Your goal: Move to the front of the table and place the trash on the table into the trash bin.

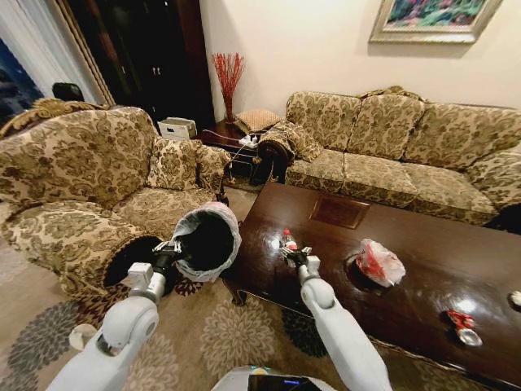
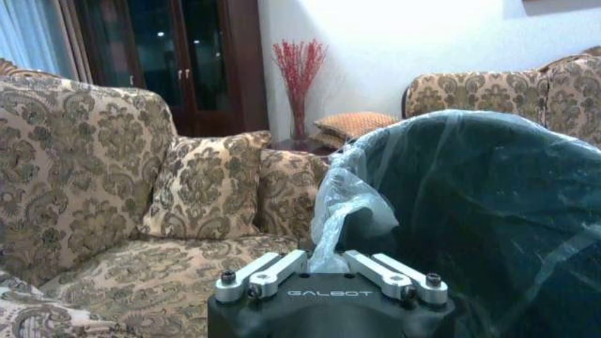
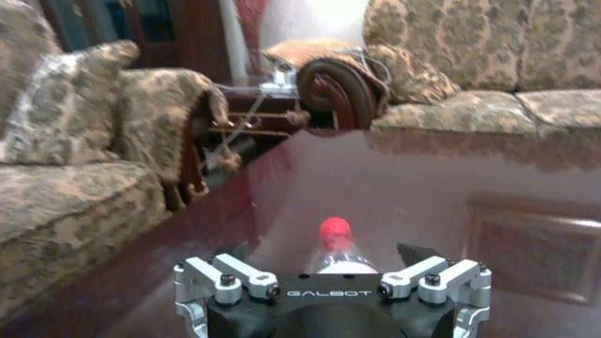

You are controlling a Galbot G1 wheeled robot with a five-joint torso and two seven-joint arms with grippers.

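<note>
My left gripper (image 1: pixel 165 259) is shut on the rim of the trash bin (image 1: pixel 205 241), a dark round bin with a translucent liner, held tilted off the table's left end. The left wrist view shows the fingers (image 2: pixel 272 271) pinching the liner of the trash bin (image 2: pixel 469 211). On the dark glossy table (image 1: pixel 423 236), my right gripper (image 1: pixel 295 253) stands open around the clear bottle (image 1: pixel 286 239); its red cap (image 3: pixel 336 229) shows beyond the spread jaws. Further right lie the pink-white bag (image 1: pixel 378 262), the crushed red can (image 1: pixel 461 321) and a white paper ball (image 1: pixel 515 299).
A patterned armchair (image 1: pixel 81 179) stands left, just behind the bin. A matching sofa (image 1: pixel 407 138) runs along the table's far side. A side table with a vase of red twigs (image 1: pixel 228 75) fills the corner. A white cup-like object (image 1: pixel 81 336) lies on the carpet.
</note>
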